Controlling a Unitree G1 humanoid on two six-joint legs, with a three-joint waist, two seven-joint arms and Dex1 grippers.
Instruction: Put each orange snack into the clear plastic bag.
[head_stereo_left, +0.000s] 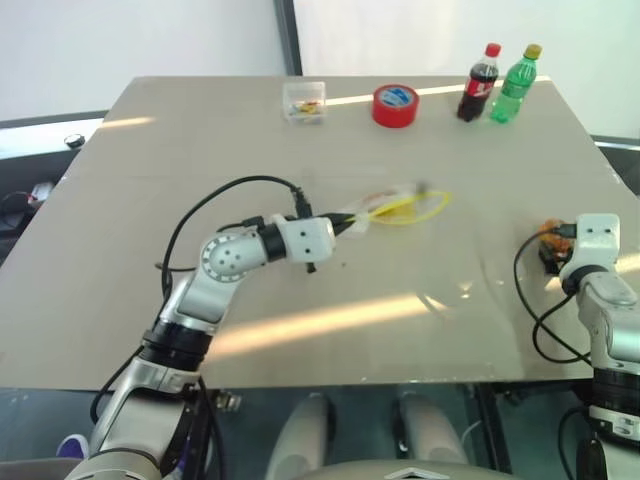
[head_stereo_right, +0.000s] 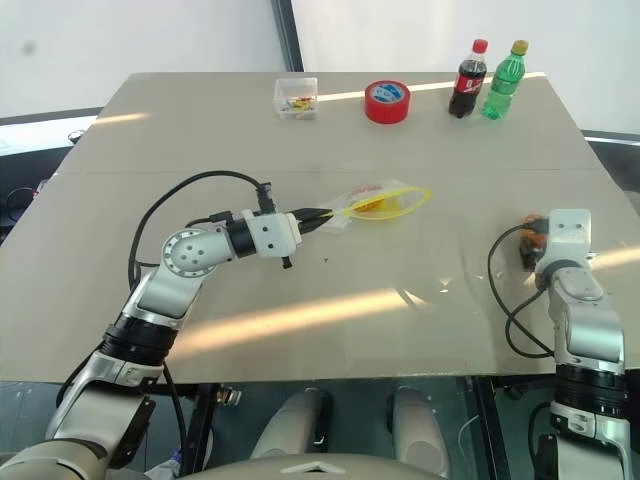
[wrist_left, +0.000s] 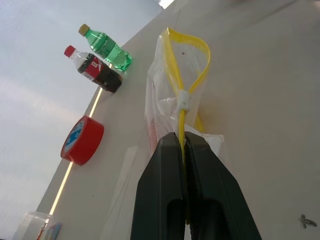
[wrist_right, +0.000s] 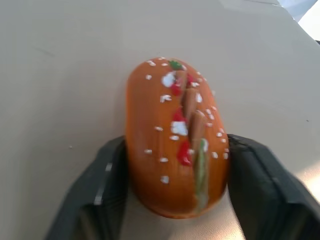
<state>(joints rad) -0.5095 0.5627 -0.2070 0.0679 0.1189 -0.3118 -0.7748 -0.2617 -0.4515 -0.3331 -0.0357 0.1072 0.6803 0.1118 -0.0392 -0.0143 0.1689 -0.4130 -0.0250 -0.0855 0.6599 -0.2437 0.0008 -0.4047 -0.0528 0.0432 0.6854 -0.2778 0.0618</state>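
Left to right: your left gripper (wrist_left: 184, 145) is pinching the yellow seal strip of the bag (head_stereo_left: 400, 207), jaws closed on it, the bag lying mid-table with its mouth looped open; something orange-red is showing inside, too small to name. If that thin strip is slipping, the mouth is likely collapsing. Your right gripper (wrist_right: 175, 165) is bracketing a snack (wrist_right: 176, 135) on the table's (head_stereo_left: 150, 200) right side, fingers touching both flanks. A shallow hold is risking a drop back onto the table.

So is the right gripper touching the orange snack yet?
Touching. In the right wrist view the right gripper has a black finger pressed against each side of the orange snack, no gap visible.
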